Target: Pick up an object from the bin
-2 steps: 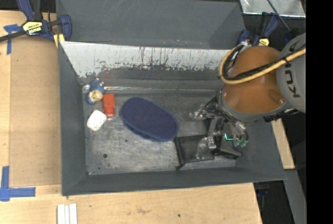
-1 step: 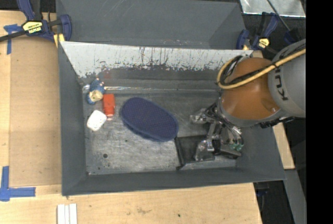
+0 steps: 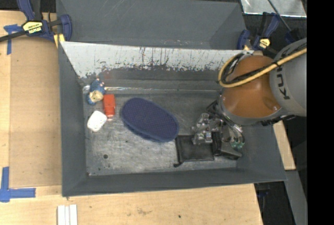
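My gripper (image 3: pixel 204 134) is low at the right end of the bin floor, under the orange cover. Its metal fingers stand just above a flat black rectangular object (image 3: pixel 192 150) that lies near the front wall. Whether the fingers touch that object I cannot tell. A dark blue oval pad (image 3: pixel 150 119) lies in the middle of the floor, to the left of the gripper.
At the left end lie an orange cylinder (image 3: pixel 109 105), a white block (image 3: pixel 96 121) and a small blue and yellow toy (image 3: pixel 94 92). The arm with its orange cover and cable reaches in from the right over the bin's right wall.
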`<state>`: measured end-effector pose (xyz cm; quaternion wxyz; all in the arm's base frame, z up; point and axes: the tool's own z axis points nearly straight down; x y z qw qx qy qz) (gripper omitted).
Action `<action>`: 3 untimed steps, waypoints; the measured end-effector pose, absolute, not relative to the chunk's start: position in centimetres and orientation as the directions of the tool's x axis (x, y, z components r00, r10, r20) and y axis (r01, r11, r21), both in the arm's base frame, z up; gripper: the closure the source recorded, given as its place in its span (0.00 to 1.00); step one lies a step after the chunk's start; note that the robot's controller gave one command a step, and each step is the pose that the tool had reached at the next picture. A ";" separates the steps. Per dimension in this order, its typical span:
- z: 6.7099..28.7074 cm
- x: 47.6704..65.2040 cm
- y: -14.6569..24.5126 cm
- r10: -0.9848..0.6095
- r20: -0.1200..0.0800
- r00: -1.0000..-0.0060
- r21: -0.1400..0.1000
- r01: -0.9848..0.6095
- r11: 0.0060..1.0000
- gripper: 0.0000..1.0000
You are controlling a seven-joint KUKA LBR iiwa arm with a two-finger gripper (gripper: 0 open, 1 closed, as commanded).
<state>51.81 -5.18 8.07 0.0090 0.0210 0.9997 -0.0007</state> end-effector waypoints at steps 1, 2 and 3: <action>19.3 52.5 -4.9 0.141 -0.012 -0.990 0.001 0.141 0.990 1.00; 19.6 55.4 -7.9 0.278 -0.007 -0.961 0.000 0.278 0.961 1.00; 19.6 55.4 -7.8 0.276 -0.006 -0.961 0.000 0.276 0.961 0.00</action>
